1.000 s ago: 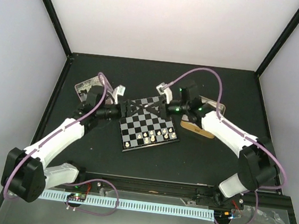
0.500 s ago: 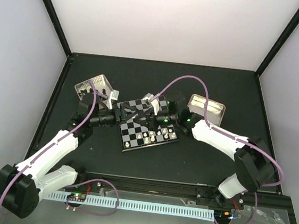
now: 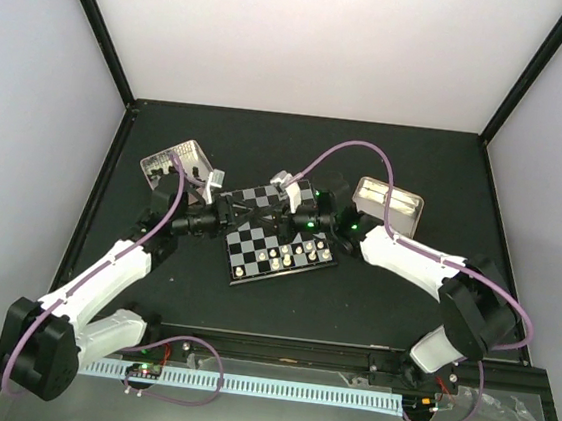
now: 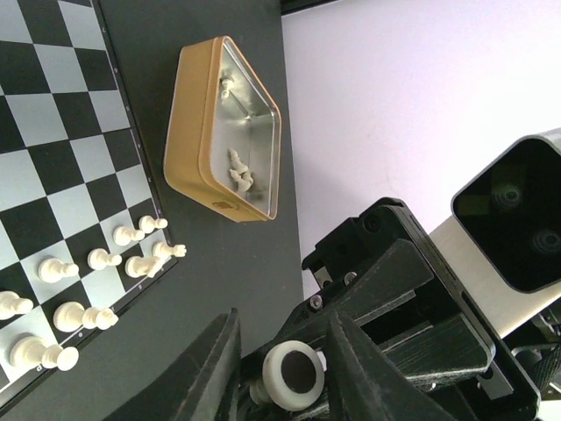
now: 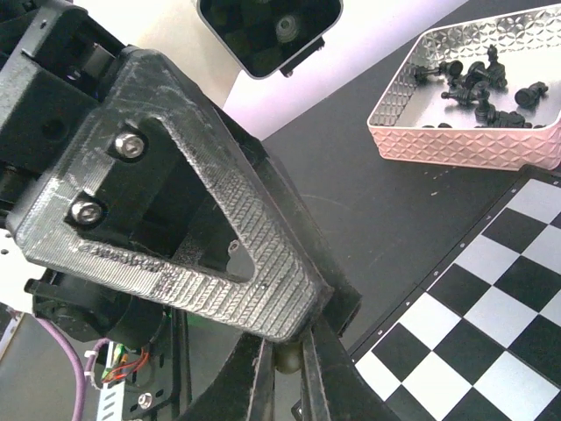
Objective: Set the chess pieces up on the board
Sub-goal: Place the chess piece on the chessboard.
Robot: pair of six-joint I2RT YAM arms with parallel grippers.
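From above, the board [image 3: 248,235] is seen at mid-table, with cream-white chess pieces [image 3: 278,258] ranked along its near rows. The left gripper [image 3: 233,209] and the right gripper [image 3: 266,209] are met tip to tip over the board's far left corner. The pinkish tray [image 3: 171,159] lies beyond the left arm and the tan box [image 3: 387,204] beyond the right. In the left wrist view, a cream-white piece [image 4: 294,373] is seen end-on between the left fingers [image 4: 215,373], its round base turned toward the camera. The jaws stand narrowly apart on either side of it, and whether the pads already press on it cannot be told. A few loose white figures [image 4: 238,171] are left in the box. In the right wrist view, the right fingers [image 5: 261,377] are seen drawn almost together upon a small rounded thing [image 5: 286,357], dark in the shade, which is judged to be the head of that cream-white piece. The left gripper's ribbed finger [image 5: 193,202] is crossed just in front, and black pieces [image 5: 473,83] are heaped in the tray. The piece's long axis is judged to run roughly level, from the right fingertips toward the left wrist. A handover is therefore judged to be in hand, with both grippers at the piece. The left must be closed across the stem before the right is released.
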